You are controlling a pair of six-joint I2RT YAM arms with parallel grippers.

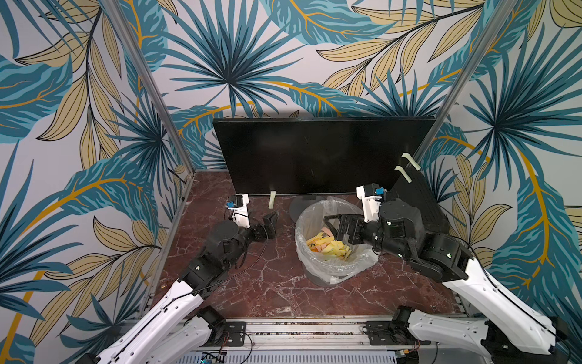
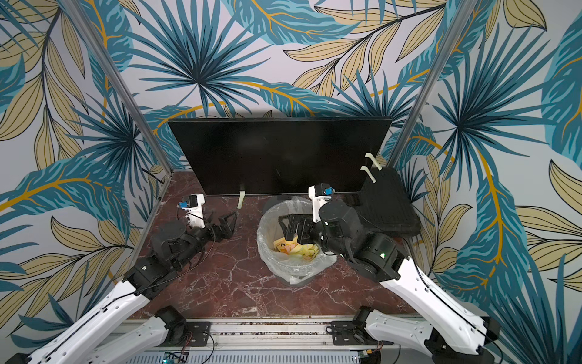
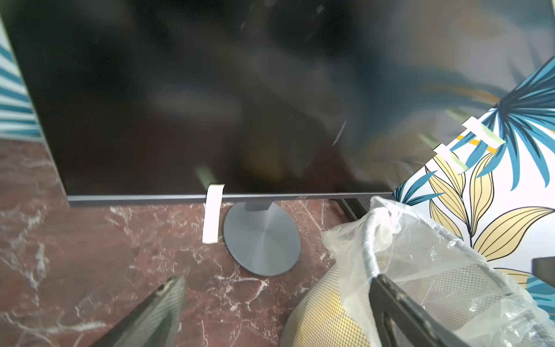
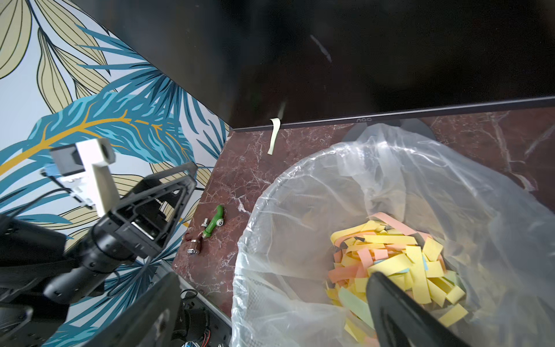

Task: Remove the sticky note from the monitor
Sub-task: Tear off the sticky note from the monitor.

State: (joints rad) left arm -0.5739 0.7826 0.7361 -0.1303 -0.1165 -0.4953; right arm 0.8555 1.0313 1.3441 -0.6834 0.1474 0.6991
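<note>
left gripper [image 1: 270,222]: mine; left of centre in both top views, high over the table, jaws spread wide with nothing between them, pointing toward the monitor's lower edge.
table [image 1: 267,283]: red-brown marbled top, lower middle of the frame.
sticky note [image 1: 272,199]: pale yellow strip stuck by its upper end to the monitor's bottom bezel, left of the base. The rest hangs below the bezel. It is just beyond my left gripper and apart from it; in the left wrist view it is centre-left [image 3: 213,214].
monitor [image 1: 315,154]: black screen, upright at the back, centre of the frame.
base [image 3: 261,240]: round grey disc under the monitor, just right of the sticky note.
bin [image 1: 315,271]: mesh basket with a clear liner, right of centre, in front of the base.
paper strips [image 1: 327,247]: yellow and orange, heaped inside the bin.
right gripper [image 1: 332,228]: mine; above the bin's opening, jaws spread wide, holding nothing.
two strips [image 1: 411,160]: pale, on the monitor's right edge.
case [image 1: 419,195]: ribbed black, leaning, far right.
</note>
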